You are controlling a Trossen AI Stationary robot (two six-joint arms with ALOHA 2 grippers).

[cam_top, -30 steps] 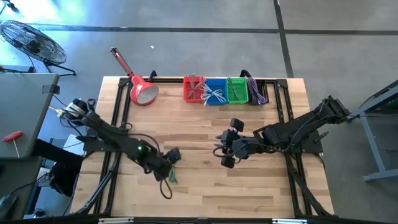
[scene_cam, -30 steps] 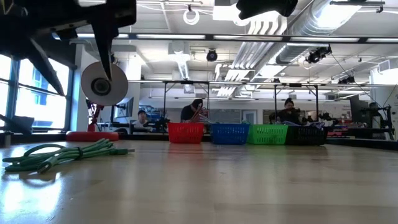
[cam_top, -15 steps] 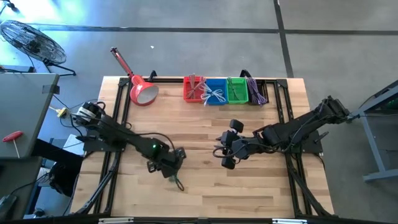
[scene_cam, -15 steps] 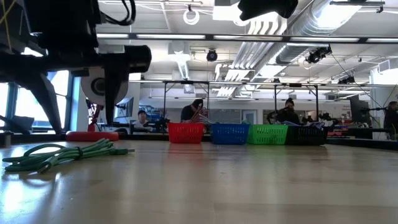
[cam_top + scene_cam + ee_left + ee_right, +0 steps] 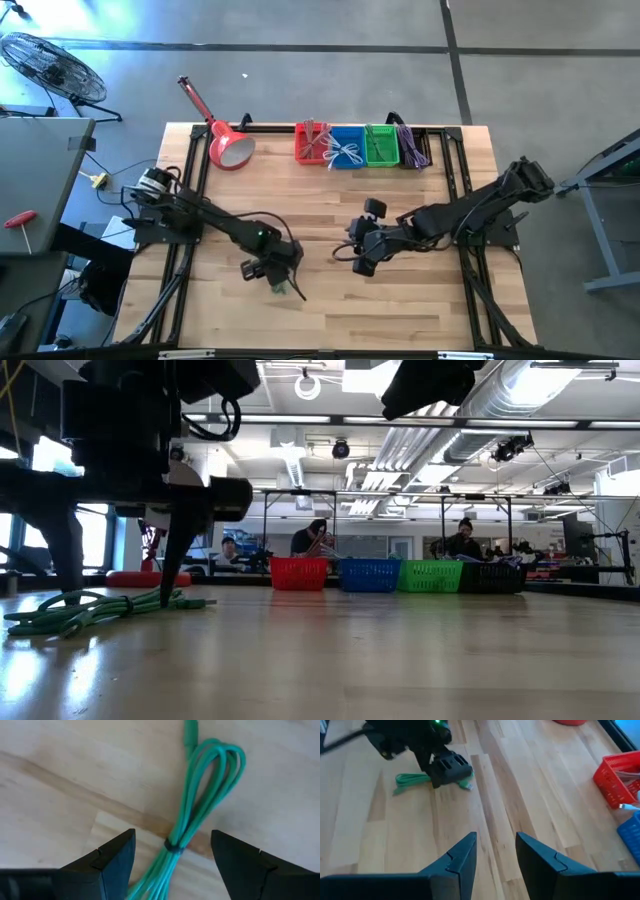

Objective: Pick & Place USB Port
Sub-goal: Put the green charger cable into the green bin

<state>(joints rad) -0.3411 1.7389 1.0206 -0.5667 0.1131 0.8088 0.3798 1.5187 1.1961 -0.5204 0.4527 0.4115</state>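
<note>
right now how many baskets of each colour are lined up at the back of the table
red basket: 1
blue basket: 1
green basket: 1
black basket: 1
total: 4

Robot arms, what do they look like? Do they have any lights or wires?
Both arms are dark, jointed and slim. The left arm carries a small green light and a looping black cable. Each ends in a two-finger gripper: the left gripper and right gripper have flat, wedge-shaped black fingers.
</note>
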